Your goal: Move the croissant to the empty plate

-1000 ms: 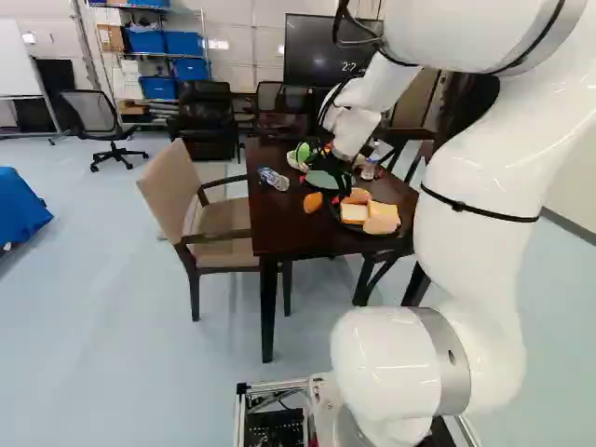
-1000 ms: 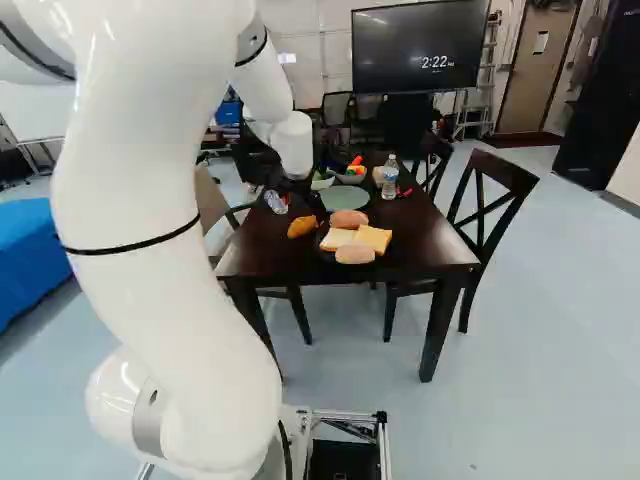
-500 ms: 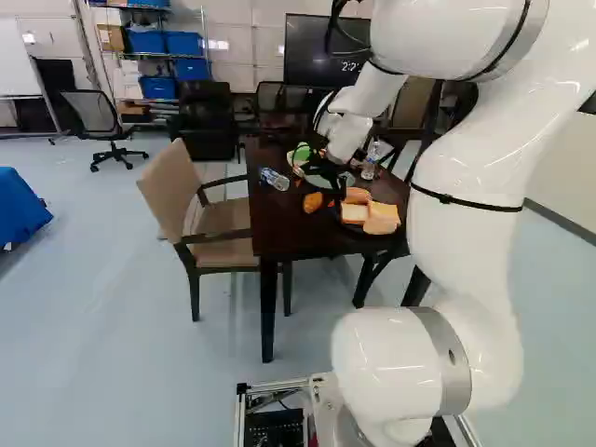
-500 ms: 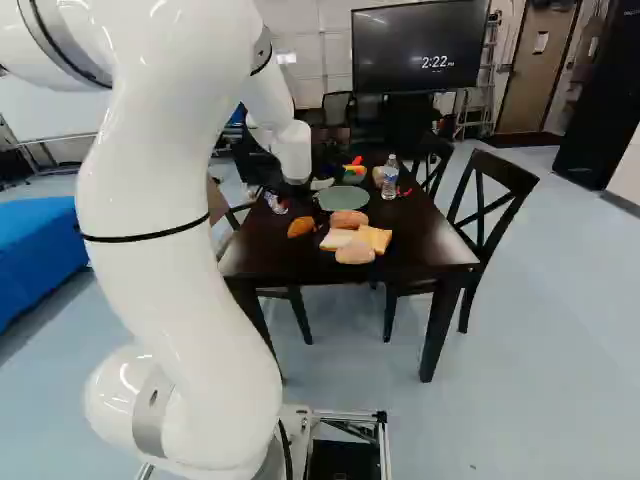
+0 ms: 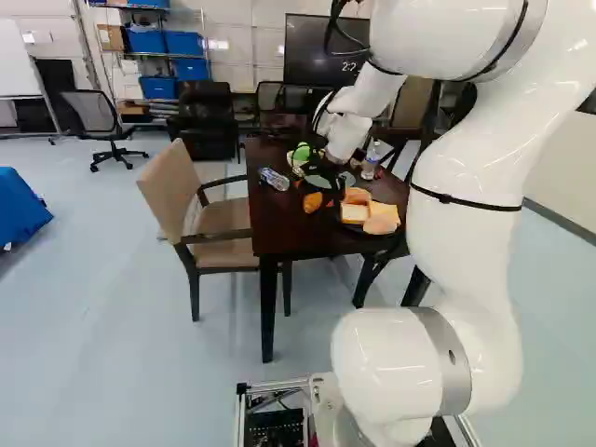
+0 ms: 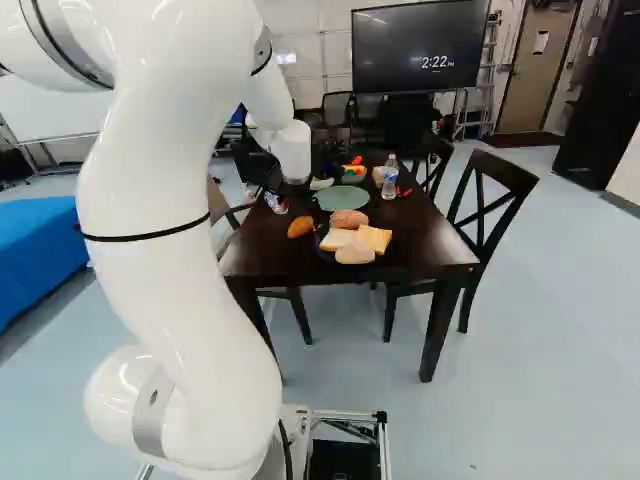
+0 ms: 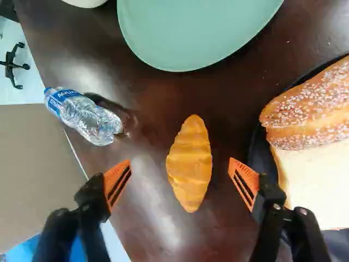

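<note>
Fabric in blue (image 5: 19, 207) stands at the left edge of the left base view, with a mesh-backed office chair (image 5: 93, 112) farther off and, next along, shelves holding blue bins (image 5: 149, 42). A beige armchair (image 5: 172, 186) is drawn up beside the dark tabletop (image 5: 284, 228). Near that side of the tabletop a clear bottle with a blue cap (image 7: 90, 117) lies on its side, and then comes the croissant (image 7: 190, 164), flat on the wood. Just right of the croissant and farther back in the left base view hangs the claw (image 5: 335, 184), spread wide, gripping nothing. In the wrist view its orange-padded fingers (image 7: 116, 183) stand on either side of the croissant, a clear gap along each flank, touching neither side. Ahead of them, off one tip of the croissant and apart from it, sits the green plate (image 7: 191, 33). Behind the green plate in the right base view is a bowl of brightly coloured pieces (image 6: 353, 174). Farther right in the left base view, a dark plate (image 7: 260, 158) carries two slices (image 7: 313, 180) and two rolls (image 7: 311, 106); the sugared roll is on the side toward the green plate. An upright bottle (image 6: 390, 178) stands farther back on the tabletop. The white arm (image 5: 475, 177) rises at the right of the left base view, reaching over toward the food. Rightmost in the right base view is a dark cabinet (image 6: 600, 110), beyond a wooden chair with a crossed back (image 6: 490, 190).
</note>
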